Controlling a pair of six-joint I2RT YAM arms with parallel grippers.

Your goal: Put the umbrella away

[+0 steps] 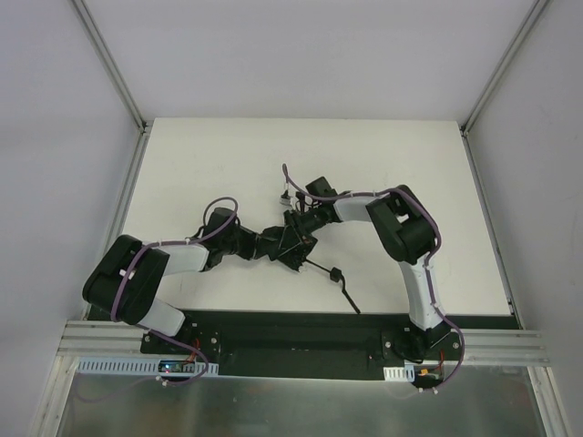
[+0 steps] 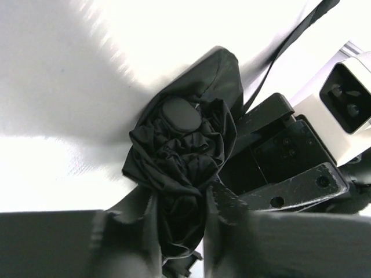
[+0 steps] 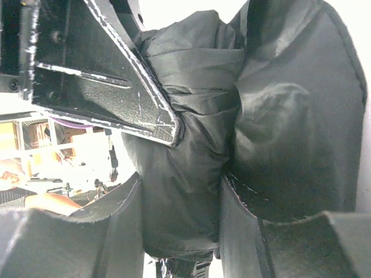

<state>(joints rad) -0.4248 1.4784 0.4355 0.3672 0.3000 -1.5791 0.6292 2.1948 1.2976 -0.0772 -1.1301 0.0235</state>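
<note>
The black umbrella point(image 1: 293, 244) lies mid-table, its canopy bunched between both grippers. Its thin strap runs toward the near right, with a small black block on it. My left gripper point(image 1: 278, 242) comes from the left and is shut on the crumpled canopy point(image 2: 179, 150), with fabric pinched between its fingers point(image 2: 130, 226). My right gripper point(image 1: 299, 224) comes from the right and is shut on a fold of the same canopy point(image 3: 185, 174). In the left wrist view the right gripper's body point(image 2: 290, 168) sits close beside the fabric. The strap is in view.
The white table point(image 1: 228, 164) is bounded by grey walls and metal frame posts point(image 1: 109, 64). A black strip point(image 1: 273, 326) runs along the near edge by the arm bases. The left gripper's finger point(image 3: 104, 75) crowds the right wrist view.
</note>
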